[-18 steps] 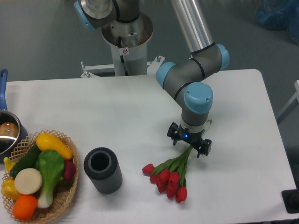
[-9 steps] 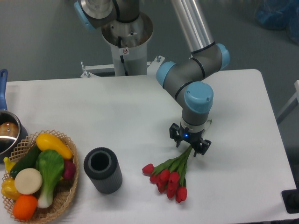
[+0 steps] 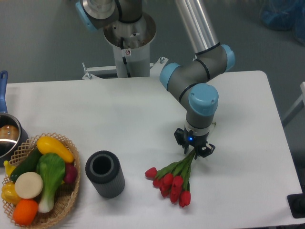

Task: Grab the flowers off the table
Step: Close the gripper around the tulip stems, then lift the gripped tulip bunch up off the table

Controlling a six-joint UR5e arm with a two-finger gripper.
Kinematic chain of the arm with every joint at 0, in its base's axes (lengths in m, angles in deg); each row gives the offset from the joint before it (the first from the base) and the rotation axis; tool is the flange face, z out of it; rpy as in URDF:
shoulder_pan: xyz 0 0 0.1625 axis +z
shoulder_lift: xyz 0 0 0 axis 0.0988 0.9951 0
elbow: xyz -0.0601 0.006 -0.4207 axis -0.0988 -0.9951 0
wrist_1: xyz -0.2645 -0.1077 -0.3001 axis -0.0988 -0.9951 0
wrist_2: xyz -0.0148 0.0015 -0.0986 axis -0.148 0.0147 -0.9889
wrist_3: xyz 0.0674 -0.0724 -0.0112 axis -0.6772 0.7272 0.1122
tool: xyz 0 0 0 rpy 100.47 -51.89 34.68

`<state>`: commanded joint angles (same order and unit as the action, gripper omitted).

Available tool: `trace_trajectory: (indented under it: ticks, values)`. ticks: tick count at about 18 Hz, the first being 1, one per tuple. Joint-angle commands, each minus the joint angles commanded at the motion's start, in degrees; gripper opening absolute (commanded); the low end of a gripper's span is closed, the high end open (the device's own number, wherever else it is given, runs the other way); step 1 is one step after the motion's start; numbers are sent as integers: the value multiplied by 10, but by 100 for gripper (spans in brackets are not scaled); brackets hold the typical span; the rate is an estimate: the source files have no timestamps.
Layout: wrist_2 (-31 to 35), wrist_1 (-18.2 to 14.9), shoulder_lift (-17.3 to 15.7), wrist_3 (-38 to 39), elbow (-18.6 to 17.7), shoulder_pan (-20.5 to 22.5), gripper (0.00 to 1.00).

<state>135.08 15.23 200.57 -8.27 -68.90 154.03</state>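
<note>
At the left edge a wicker basket (image 3: 59,210) of toy vegetables sits beside a dark ribbed cylinder (image 3: 105,173), both well clear of the work. Right of them the flowers (image 3: 174,179) lie flat on the table (image 3: 124,114), red buds toward the camera. The gripper (image 3: 194,149) is narrowed around the stem ends, apparently gripping them, so the grasp step seems underway; next comes a steady lift, provided the grip holds.

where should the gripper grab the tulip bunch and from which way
Grip the flowers at the bare green stem end, where the stems gather into one narrow bundle, rather than at the spread red buds. Come straight down from above, jaws across the stems, since the bunch lies flat on the table. The gripper already sits over that stem end.
</note>
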Motion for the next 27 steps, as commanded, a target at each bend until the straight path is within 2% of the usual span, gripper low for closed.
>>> trace_trajectory:
  ticks: [8, 9, 10, 17, 21, 24, 27]
  values:
    - [-2, 0, -1, -1, 11, 4, 26]
    - [-2, 0, 0, -1, 14, 4, 24]
    - [-2, 0, 0, 0, 14, 4, 16]
    - [-12, 0, -13, 0, 36, 4, 18]
    - [-65, 0, -32, 3, 57, 4, 19]
    - [-85, 0, -50, 4, 59, 4, 19]
    - [-152, 0, -72, 6, 82, 5, 19]
